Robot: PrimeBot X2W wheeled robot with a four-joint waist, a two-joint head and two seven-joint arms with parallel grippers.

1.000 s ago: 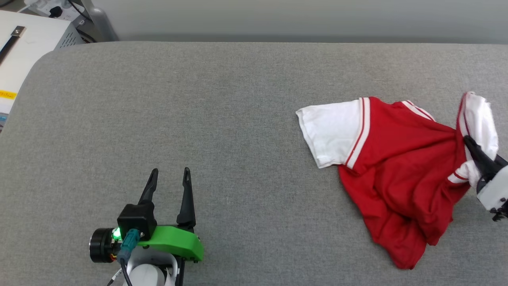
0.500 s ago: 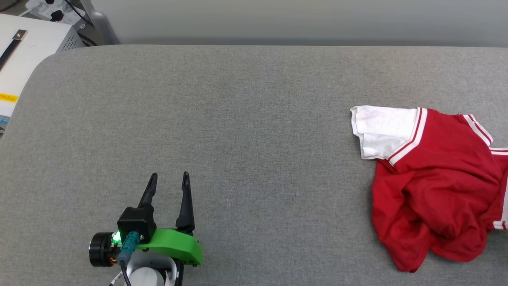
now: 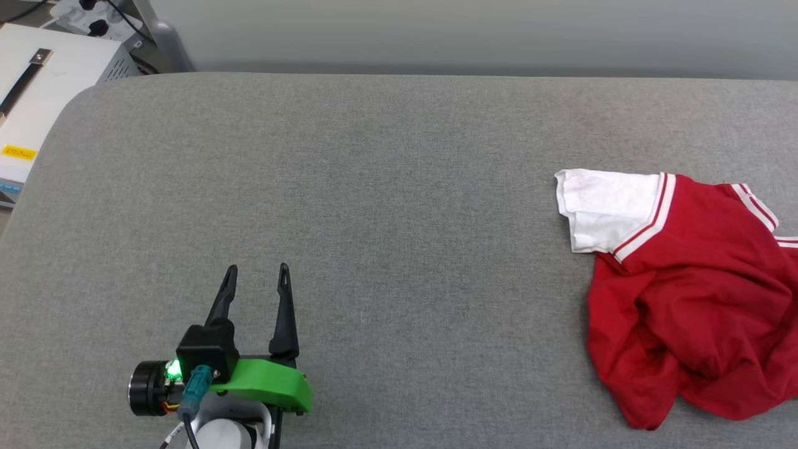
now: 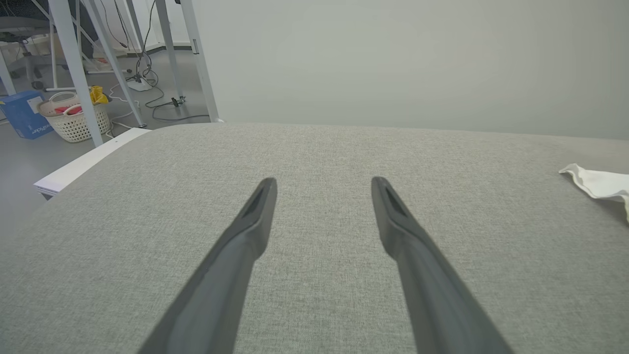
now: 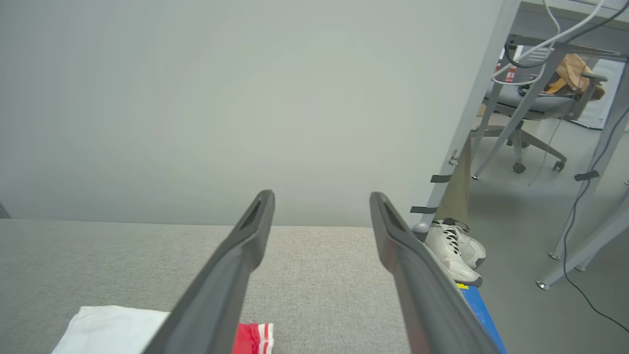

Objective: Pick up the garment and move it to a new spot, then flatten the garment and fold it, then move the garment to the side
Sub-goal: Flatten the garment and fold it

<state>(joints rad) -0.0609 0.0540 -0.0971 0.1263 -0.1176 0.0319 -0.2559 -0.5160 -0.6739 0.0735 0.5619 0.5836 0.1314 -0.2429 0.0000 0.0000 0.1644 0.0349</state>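
The garment [image 3: 692, 293], red with a white sleeve and striped trim, lies crumpled at the right edge of the grey padded table [image 3: 386, 206]. Its white sleeve tip [image 4: 597, 183] pokes in at the right of the left wrist view. A white sleeve and striped trim [image 5: 147, 332] lie below my right gripper [image 5: 322, 201], which is open, raised above the cloth and holds nothing. My left gripper [image 3: 257, 275] stands open at the lower left, far from the garment, with nothing between its fingers [image 4: 260, 206].
A white machine [image 3: 37, 93] with cables stands off the table's far left corner. A wall runs behind the table. To the right, a person's white shoes [image 5: 454, 250], desk legs and an office chair [image 5: 530, 108] stand on the floor.
My right gripper let go of the garment's right sleeve and left the head view. The garment slumped and lies loose. The head camera turned a little.
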